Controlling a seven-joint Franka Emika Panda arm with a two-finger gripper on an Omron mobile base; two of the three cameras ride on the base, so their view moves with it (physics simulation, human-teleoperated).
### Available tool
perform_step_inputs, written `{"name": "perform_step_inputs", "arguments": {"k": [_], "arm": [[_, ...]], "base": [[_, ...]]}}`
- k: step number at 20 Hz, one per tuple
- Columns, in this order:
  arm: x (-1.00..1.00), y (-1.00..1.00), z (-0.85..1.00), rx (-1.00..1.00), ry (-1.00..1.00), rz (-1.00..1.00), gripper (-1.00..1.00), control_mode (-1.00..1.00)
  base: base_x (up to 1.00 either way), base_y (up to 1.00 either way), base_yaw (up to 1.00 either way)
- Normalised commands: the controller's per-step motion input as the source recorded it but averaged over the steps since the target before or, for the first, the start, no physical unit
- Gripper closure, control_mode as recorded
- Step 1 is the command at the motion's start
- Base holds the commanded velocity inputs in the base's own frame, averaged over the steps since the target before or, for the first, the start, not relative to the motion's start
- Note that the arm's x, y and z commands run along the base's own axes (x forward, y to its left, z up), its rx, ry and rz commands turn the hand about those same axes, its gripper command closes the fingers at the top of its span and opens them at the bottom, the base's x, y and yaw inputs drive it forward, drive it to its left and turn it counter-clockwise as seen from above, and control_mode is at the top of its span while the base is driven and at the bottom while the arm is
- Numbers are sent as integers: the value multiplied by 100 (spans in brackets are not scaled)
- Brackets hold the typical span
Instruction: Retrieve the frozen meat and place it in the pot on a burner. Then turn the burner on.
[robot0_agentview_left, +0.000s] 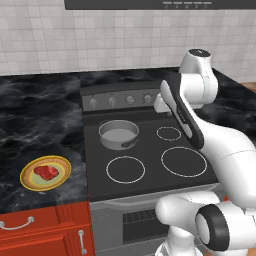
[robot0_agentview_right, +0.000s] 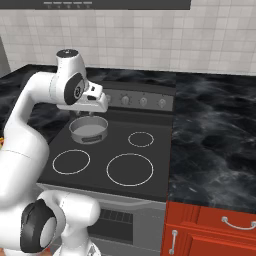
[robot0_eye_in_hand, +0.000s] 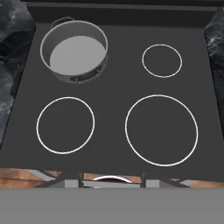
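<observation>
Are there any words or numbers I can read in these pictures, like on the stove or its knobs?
None can be read.
Range hood: a few tiny pale marks along its front edge, too small to read.
Stove knobs: no legible numbers or signs.
Cooktop: plain white rings, no writing.
Pot and yellow-rimmed plate: no labels.

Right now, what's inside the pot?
Nothing: the pot on the cooktop shows a bare pale floor. The near inner wall is hidden behind its rim. The meat is on the yellow-rimmed plate on the counter.
</observation>
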Motion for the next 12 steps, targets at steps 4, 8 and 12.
{"name": "perform_step_inputs", "arguments": {"k": [4, 8, 12], "arm": [[-5, 7, 0, 0, 1, 2, -100, -100], [-1, 39, 0, 0, 1, 4, -100, -100], [0, 50, 0, 0, 0, 0, -100, -100]], "base": [[0, 0, 0], [0, 0, 0], [0, 0, 0]]}}
